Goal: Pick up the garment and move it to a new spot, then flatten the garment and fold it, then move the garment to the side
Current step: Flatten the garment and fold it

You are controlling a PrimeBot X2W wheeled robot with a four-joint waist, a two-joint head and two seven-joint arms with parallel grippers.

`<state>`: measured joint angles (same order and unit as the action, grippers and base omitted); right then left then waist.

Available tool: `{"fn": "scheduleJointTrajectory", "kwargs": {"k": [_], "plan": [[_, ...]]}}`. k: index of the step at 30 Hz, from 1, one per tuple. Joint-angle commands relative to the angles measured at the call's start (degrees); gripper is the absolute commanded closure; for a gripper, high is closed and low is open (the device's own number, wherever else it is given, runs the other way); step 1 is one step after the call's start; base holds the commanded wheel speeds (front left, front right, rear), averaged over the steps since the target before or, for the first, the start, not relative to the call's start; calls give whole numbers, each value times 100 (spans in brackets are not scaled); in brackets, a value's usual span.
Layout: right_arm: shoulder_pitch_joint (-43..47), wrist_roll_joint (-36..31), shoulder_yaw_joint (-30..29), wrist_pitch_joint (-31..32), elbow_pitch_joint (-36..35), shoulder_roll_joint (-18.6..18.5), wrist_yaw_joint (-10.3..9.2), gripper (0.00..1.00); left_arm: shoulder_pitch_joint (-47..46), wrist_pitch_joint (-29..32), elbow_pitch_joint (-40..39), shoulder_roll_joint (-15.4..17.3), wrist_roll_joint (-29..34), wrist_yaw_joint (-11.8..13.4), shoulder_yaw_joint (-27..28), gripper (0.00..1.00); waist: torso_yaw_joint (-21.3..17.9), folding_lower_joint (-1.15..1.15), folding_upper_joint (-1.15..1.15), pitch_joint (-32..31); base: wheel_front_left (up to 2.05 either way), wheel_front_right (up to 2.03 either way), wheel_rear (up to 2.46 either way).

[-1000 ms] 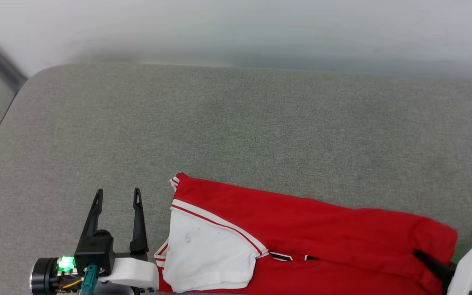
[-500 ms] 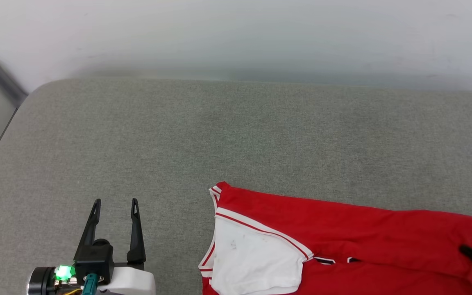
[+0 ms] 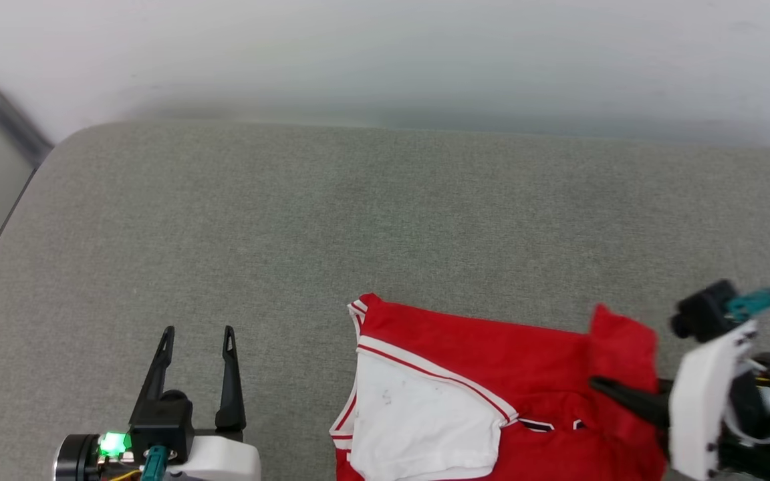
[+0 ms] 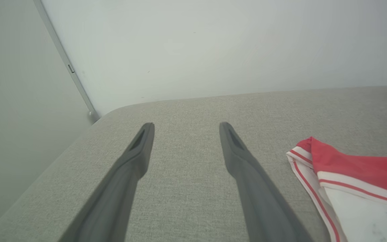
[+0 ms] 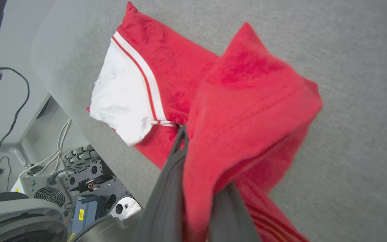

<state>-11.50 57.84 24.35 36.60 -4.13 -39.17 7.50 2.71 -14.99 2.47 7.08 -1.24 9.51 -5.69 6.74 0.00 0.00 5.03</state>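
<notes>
Right tool (image 3: pixel 600 386) clamped on garment (image 3: pixel 465 347), red end raised; left tool (image 3: pixel 198 331) wide open, empty. Fold that end leftward, over the rest of the garment.

The garment (image 3: pixel 492 347) is red with a white sleeve (image 3: pixel 418 421) at its left, white trim (image 3: pixel 425 364) carrying thin red stripes and bits of black lettering (image 3: pixel 535 425), while the surface (image 3: pixel 358 220) is a speckled grey weave, the far wall (image 3: pixel 385 60) off-white, and the left gripper (image 3: pixel 198 332) black with a green light (image 3: pixel 112 443).
</notes>
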Motion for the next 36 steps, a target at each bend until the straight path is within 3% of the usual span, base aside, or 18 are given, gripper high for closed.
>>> {"fn": "scheduleJointTrajectory", "kwargs": {"k": [1, 9, 19, 25, 30, 32, 33, 36], "plan": [[-134, -56, 117, 80, -57, 97, -2, 100, -93, -26, 17, -5, 28, -41, -15, 0, 44, 0, 0, 34, 0, 0, 0], [-1186, -583, 1268, 330, 166, 742, -1, 100, -234, -26, 35, -87, 34, -100, -30, 0, 252, 0, 0, 227, 0, 0, 0], [-2530, -1024, 2758, -78, 1421, 1526, -2, 100, -418, -26, 45, -178, 3, -165, -15, 0, 379, 0, 0, 507, 0, 0, 0], [-2901, -1029, 3458, -399, 2261, 1775, -2, 100, -529, -27, 74, -249, 0, -189, -40, 0, 463, 0, 0, 643, 0, 0, 0], [-3006, -879, 3885, -695, 2592, 1743, -2, 100, -533, -27, 107, -292, -7, -208, -27, 0, 470, 0, 0, 694, 0, 0, 0], [-3097, -881, 3989, -893, 2588, 1653, -3, 50, -485, -27, 116, -301, -8, -197, 7, 0, 433, 0, 0, 656, 0, 0, 0], [-3134, -834, 4004, -1022, 2544, 1627, -3, 0, -447, -27, 129, -304, -8, -194, 16, 0, 408, 0, 0, 623, 0, 0, 0], [-3220, -688, 4010, -1402, 2273, 1478, -2, 0, -400, -27, 159, -302, 31, -231, 36, 0, 334, 0, 0, 503, 0, 0, 0]]}}
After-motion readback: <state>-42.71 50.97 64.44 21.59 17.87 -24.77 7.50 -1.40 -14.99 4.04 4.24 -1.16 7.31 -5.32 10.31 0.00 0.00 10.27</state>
